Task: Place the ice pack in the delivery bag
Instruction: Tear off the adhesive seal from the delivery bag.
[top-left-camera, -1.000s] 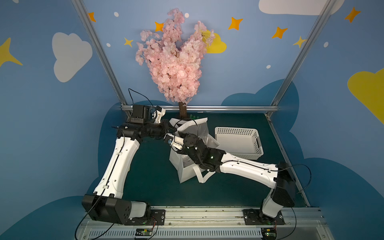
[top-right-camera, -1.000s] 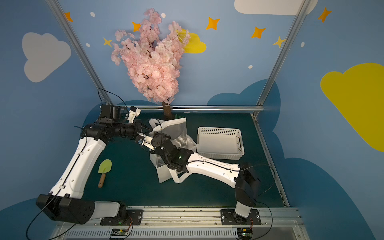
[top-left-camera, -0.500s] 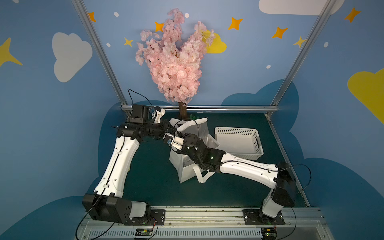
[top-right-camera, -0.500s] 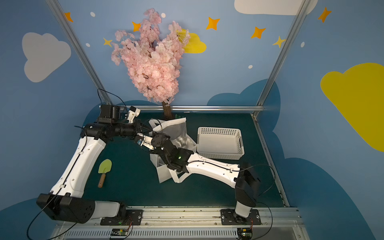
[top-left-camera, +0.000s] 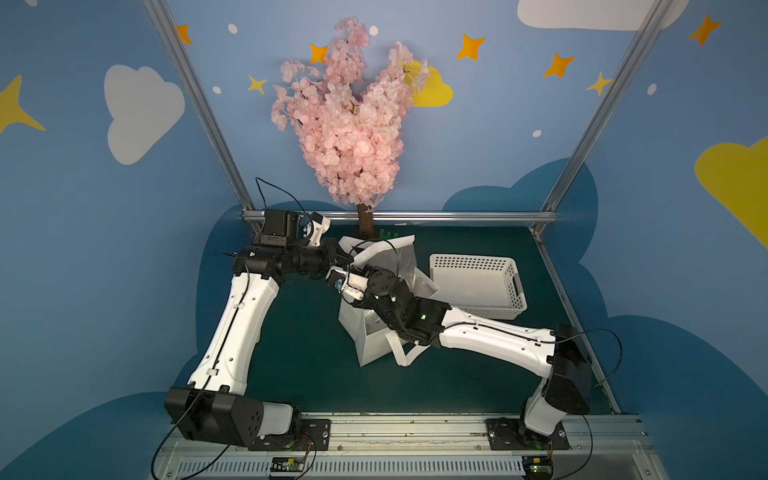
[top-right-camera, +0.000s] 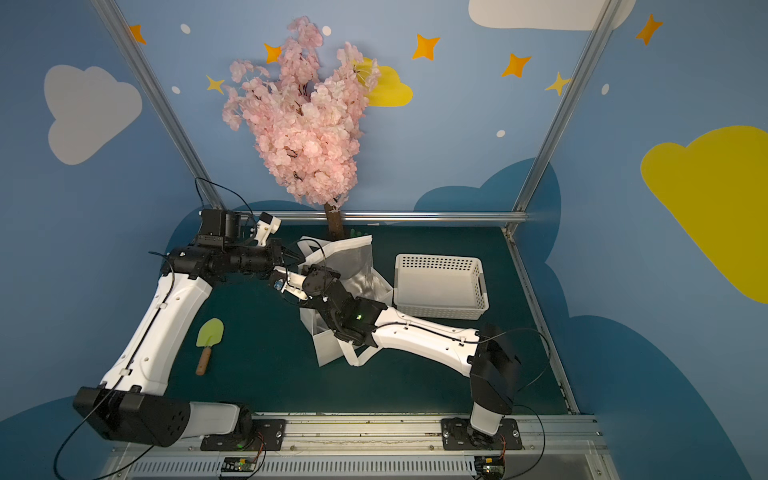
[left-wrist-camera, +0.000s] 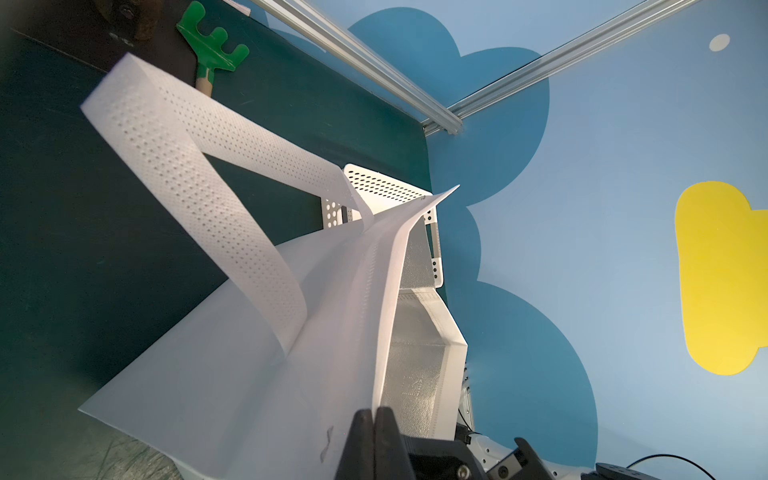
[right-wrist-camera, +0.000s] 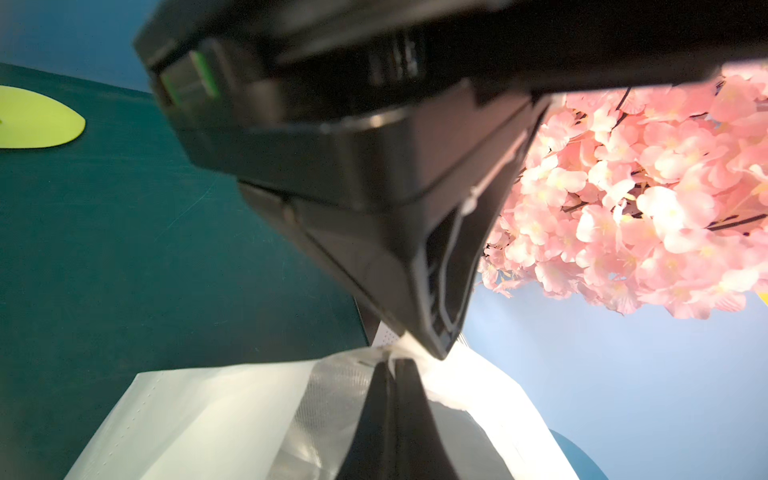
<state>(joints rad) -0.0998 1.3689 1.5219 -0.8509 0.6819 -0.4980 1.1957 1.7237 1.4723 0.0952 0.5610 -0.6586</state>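
The delivery bag (top-left-camera: 374, 345) (top-right-camera: 328, 351) stands mid-table, white with silver foil lining (left-wrist-camera: 415, 365) and a loop handle (left-wrist-camera: 199, 174). My left gripper (top-left-camera: 343, 259) (top-right-camera: 291, 255) (left-wrist-camera: 375, 411) is shut on the top edge of the bag's raised flap. My right gripper (right-wrist-camera: 392, 363) reaches over the bag's mouth from the right. It is shut on the bag's rim (right-wrist-camera: 361, 357), right beside the left fingers. In both top views its wrist (top-left-camera: 376, 284) (top-right-camera: 320, 282) hides its fingertips. The ice pack is out of view.
A white perforated basket (top-left-camera: 478, 286) (top-right-camera: 440, 286) sits right of the bag. A green trowel (top-right-camera: 210, 336) (right-wrist-camera: 33, 120) lies on the mat under the left arm. A green toy rake (left-wrist-camera: 212, 50) lies by the pink blossom tree (top-left-camera: 349, 124) at the back rail.
The right gripper's jaws have closed on the bag's rim. Both arms have barely shifted, and the left grip on the flap is unchanged.
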